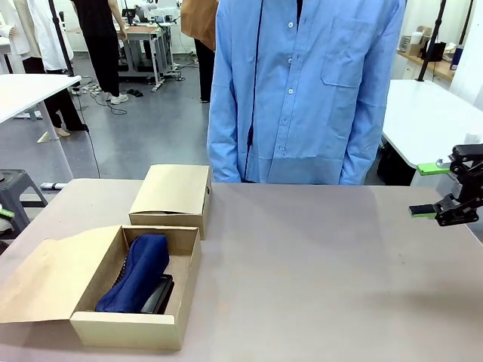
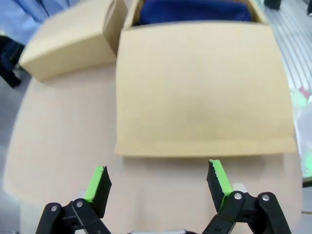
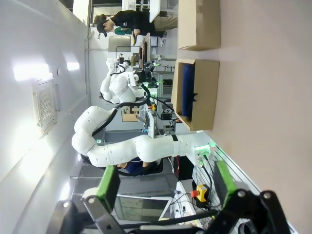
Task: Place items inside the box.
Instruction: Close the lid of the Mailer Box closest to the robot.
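The open cardboard box (image 1: 132,328) sits at the table's near left with its flap (image 1: 45,279) folded out to the left. Inside lies a navy blue fabric pouch (image 1: 138,273) on top of a black item (image 1: 160,296) that I cannot identify. My left gripper (image 2: 157,178) hovers open above the table just beside the flap (image 2: 200,87), with the pouch (image 2: 195,10) beyond. My right gripper (image 1: 424,190) hangs open and empty at the far right edge, well away from the box (image 3: 207,92). In its own view the right gripper (image 3: 165,180) holds nothing.
A second, closed cardboard box (image 1: 172,194) stands right behind the open one. A person in a blue shirt (image 1: 302,90) stands at the far edge. The table (image 1: 324,264) is bare across its middle and right.
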Controlling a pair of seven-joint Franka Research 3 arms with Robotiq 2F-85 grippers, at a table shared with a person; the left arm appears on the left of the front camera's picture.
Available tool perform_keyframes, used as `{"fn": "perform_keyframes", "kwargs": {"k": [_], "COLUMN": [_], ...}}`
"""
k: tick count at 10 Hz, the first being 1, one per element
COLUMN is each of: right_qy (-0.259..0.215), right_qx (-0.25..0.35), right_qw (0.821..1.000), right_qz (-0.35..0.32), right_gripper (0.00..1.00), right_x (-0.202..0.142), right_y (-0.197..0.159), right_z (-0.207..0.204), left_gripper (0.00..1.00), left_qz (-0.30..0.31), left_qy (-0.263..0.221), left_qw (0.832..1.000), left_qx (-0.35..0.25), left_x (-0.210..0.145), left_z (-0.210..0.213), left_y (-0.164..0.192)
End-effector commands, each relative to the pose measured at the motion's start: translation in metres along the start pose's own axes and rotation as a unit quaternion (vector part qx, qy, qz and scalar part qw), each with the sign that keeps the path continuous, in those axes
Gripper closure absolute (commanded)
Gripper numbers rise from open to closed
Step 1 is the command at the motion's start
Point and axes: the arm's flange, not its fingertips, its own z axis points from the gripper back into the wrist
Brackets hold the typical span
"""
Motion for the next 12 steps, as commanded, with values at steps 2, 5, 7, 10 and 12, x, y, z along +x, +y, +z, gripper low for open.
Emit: {"fn": "perform_keyframes", "kwargs": {"k": [2, 5, 7, 10, 12], "right_qy": [-0.002, -0.002, -0.002, -0.002, -0.002], "right_qx": [0.001, 0.001, 0.001, 0.001, 0.001], "right_qw": [1.0, 1.0, 1.0, 1.0, 1.0], "right_qz": [0.004, 0.004, 0.004, 0.004, 0.004], "right_gripper": [0.0, 0.0, 0.0, 0.0, 0.0], "right_x": [0.0, 0.0, 0.0, 0.0, 0.0], "right_y": [0.002, 0.002, 0.002, 0.002, 0.002], "right_z": [0.002, 0.002, 0.002, 0.002, 0.002], "left_gripper": [0.0, 0.0, 0.0, 0.0, 0.0], "left_qz": [0.038, 0.063, 0.066, 0.056, 0.046], "left_qy": [0.008, 0.011, 0.013, -0.013, -0.028], "left_qw": [0.999, 0.998, 0.997, 0.997, 0.996], "left_qx": [-0.011, -0.021, -0.03, -0.052, -0.075], "left_x": [-0.049, -0.068, -0.072, -0.069, -0.06], "left_z": [-0.027, -0.051, -0.065, -0.081, -0.093], "left_y": [-0.002, 0.002, 0.002, 0.0, -0.004]}}
